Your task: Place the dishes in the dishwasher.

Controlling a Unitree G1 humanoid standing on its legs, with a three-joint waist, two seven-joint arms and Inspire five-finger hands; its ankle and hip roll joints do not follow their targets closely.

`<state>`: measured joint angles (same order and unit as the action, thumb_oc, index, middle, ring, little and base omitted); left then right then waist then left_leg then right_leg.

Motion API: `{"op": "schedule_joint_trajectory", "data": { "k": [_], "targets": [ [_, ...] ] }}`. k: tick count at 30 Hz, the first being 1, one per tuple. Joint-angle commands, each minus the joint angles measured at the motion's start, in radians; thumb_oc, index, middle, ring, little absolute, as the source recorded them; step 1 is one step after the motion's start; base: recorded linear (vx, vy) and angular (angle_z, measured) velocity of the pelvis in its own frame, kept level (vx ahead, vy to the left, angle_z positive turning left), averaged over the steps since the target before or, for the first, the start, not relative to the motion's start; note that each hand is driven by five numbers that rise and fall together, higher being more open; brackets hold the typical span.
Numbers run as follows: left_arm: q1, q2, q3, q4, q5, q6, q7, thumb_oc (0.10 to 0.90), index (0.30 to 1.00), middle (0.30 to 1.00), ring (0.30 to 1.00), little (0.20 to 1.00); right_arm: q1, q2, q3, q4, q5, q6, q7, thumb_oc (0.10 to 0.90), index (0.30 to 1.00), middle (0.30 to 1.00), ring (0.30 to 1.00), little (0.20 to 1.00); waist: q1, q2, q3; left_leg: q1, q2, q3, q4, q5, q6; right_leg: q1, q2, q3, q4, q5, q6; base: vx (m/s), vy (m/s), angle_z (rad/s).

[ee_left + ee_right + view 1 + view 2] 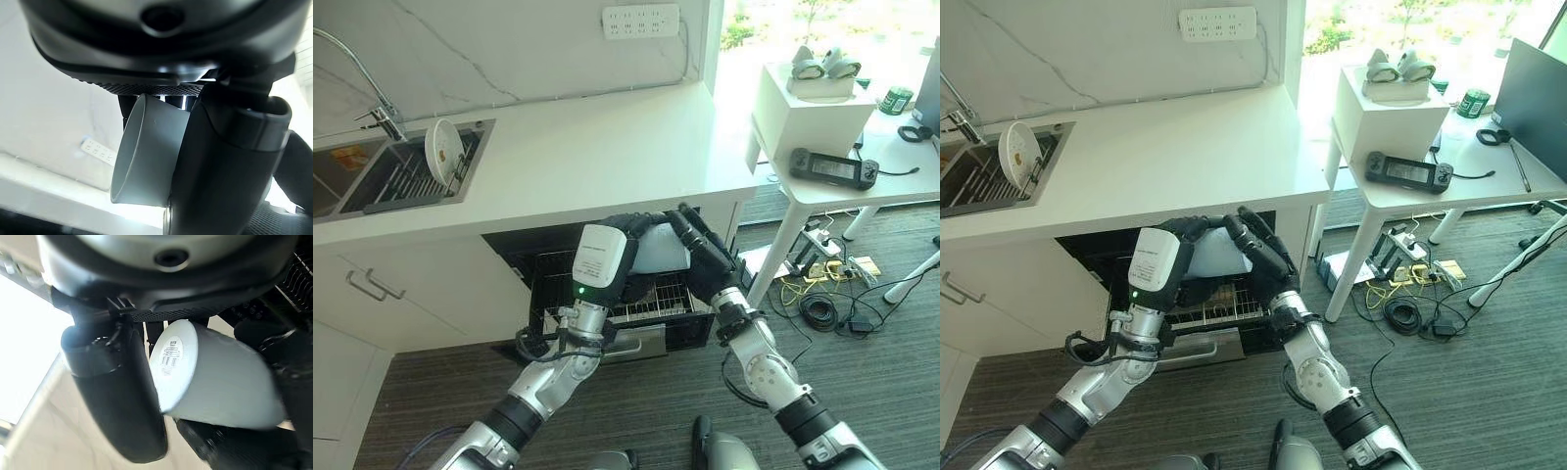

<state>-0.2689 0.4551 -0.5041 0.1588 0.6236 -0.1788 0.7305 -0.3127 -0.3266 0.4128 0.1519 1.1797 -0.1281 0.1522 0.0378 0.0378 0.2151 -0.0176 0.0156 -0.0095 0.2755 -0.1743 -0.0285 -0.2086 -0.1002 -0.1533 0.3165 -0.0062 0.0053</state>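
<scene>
Over the pulled-out dishwasher rack, below the counter's front edge — both hands meet on a pale cup lying on its side. Left hand has its fingers curled around one end, right hand clasps the other. One plate stands upright in the sink rack at the counter's left end.

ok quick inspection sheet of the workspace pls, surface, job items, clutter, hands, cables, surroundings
surface: white countertop, sink at its left end
job's things: pale cup held between both hands over the open dishwasher's wire rack; white plate on edge in the sink rack
clutter: nothing seen on the counter
hands: left hand and right hand both curled on the cup
cables: tangle on the floor under the side table
surroundings: side table with a white box, handheld controller and green can; wall socket strip
</scene>
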Motion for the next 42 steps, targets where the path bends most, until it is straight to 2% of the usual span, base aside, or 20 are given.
{"op": "schedule_joint_trajectory", "data": {
  "k": [1,6,15,17,26,28,31,36,37,39,40,42],
  "targets": [
    [-0.04,0.056,0.14,-0.082,-0.11,-0.017,0.02,0.4,0.3,0.3,0.3,0.3,-0.068,0.025,-0.103,-0.143,-0.132,-0.054,0.199,0.8,0.9,0.9,0.9,0.9,0.039,-0.04,-0.06,-0.029,-0.009,0.027,0.024,-0.096,0.042,0.123,-0.06,0.027,-0.016,-0.174,0.15,0.01,-0.034,0.01],
    [-0.024,0.046,0.168,-0.085,-0.235,-0.07,-0.076,0.4,0.3,0.3,0.3,0.3,-0.121,-0.036,-0.095,-0.146,-0.293,-0.066,0.238,0.8,0.9,0.9,0.9,0.9,0.057,-0.051,-0.061,-0.032,-0.01,0.017,0.024,-0.096,0.038,0.124,-0.064,0.015,-0.016,-0.174,0.152,0.01,-0.023,0.03],
    [-0.014,0.028,0.189,-0.1,-0.374,-0.117,-0.167,0.4,0.3,0.3,0.3,0.3,-0.177,-0.087,-0.073,-0.138,-0.417,-0.02,0.284,0.8,0.9,0.9,0.9,0.9,0.075,-0.061,-0.058,-0.031,-0.014,0.001,0.024,-0.095,0.035,0.129,-0.067,0.009,-0.016,-0.172,0.154,0.01,-0.011,0.05],
    [-0.02,0.024,0.19,-0.105,-0.396,-0.135,-0.191,0.4,0.3,0.3,0.3,0.3,-0.198,-0.098,-0.067,-0.117,-0.448,-0.05,0.25,0.8,0.9,0.9,0.9,0.9,0.081,-0.065,-0.056,-0.031,-0.016,-0.006,0.024,-0.095,0.034,0.13,-0.067,0.008,-0.016,-0.171,0.155,0.0,0.0,0.0],
    [-0.026,0.013,0.184,-0.124,-0.506,-0.161,-0.29,0.4,0.3,0.3,0.3,0.3,-0.217,-0.094,-0.048,-0.118,-0.487,-0.039,0.258,0.8,0.9,0.9,0.9,0.9,0.088,-0.066,-0.049,-0.03,-0.017,-0.014,0.024,-0.094,0.035,0.132,-0.067,0.008,-0.016,-0.168,0.158,0.0,0.0,0.0],
    [-0.028,0.004,0.174,-0.125,-0.549,-0.156,-0.329,0.4,0.3,0.3,0.3,0.3,-0.226,-0.086,-0.039,-0.111,-0.483,-0.068,0.237,0.8,0.9,0.9,0.9,0.9,0.09,-0.066,-0.048,-0.029,-0.018,-0.015,0.024,-0.094,0.036,0.133,-0.067,0.008,-0.016,-0.167,0.157,0.0,0.0,0.0],
    [-0.017,-0.002,0.174,-0.139,-0.59,-0.15,-0.376,0.4,0.3,0.3,0.3,0.3,-0.219,-0.081,-0.043,-0.113,-0.52,-0.077,0.239,0.8,0.9,0.9,0.9,0.9,0.093,-0.063,-0.045,-0.03,-0.019,-0.018,0.024,-0.092,0.037,0.132,-0.068,0.009,-0.016,-0.166,0.158,0.0,0.0,0.0],
    [-0.01,-0.001,0.169,-0.142,-0.605,-0.138,-0.365,0.4,0.3,0.3,0.3,0.3,-0.217,-0.092,-0.039,-0.115,-0.536,-0.102,0.226,0.8,0.9,0.9,0.9,0.9,0.094,-0.062,-0.043,-0.027,-0.02,-0.019,0.024,-0.093,0.039,0.135,-0.07,0.008,-0.016,-0.164,0.159,0.0,0.009,0.05],
    [-0.011,-0.002,0.171,-0.137,-0.613,-0.142,-0.365,0.4,0.3,0.3,0.3,0.3,-0.221,-0.094,-0.04,-0.115,-0.545,-0.107,0.219,0.4,0.3,0.3,0.3,0.3,0.095,-0.064,-0.043,-0.027,-0.02,-0.018,0.024,-0.092,0.038,0.135,-0.07,0.007,-0.016,-0.164,0.16,0.01,0.0,0.03],
    [-0.009,-0.008,0.171,-0.134,-0.62,-0.143,-0.365,0.4,0.3,0.3,0.3,0.3,-0.224,-0.093,-0.039,-0.111,-0.564,-0.129,0.212,0.4,0.3,0.3,0.3,0.3,0.097,-0.063,-0.041,-0.027,-0.021,-0.019,0.024,-0.091,0.039,0.136,-0.07,0.008,-0.016,-0.164,0.159,0.0,-0.001,0.02],
    [-0.009,-0.012,0.172,-0.13,-0.628,-0.136,-0.357,0.4,0.3,0.3,0.3,0.3,-0.231,-0.093,-0.042,-0.113,-0.565,-0.162,0.198,0.4,0.3,0.3,0.3,0.3,0.098,-0.063,-0.041,-0.027,-0.021,-0.02,0.024,-0.091,0.039,0.136,-0.069,0.007,-0.016,-0.163,0.158,0.0,0.0,0.0],
    [-0.014,-0.015,0.169,-0.123,-0.626,-0.134,-0.351,0.4,0.3,0.3,0.3,0.3,-0.234,-0.091,-0.046,-0.127,-0.562,-0.176,0.192,0.4,0.3,0.3,0.3,0.3,0.097,-0.064,-0.04,-0.027,-0.021,-0.02,0.024,-0.091,0.04,0.135,-0.068,0.008,-0.016,-0.163,0.158,0.0,0.0,0.0]
  ]
}}
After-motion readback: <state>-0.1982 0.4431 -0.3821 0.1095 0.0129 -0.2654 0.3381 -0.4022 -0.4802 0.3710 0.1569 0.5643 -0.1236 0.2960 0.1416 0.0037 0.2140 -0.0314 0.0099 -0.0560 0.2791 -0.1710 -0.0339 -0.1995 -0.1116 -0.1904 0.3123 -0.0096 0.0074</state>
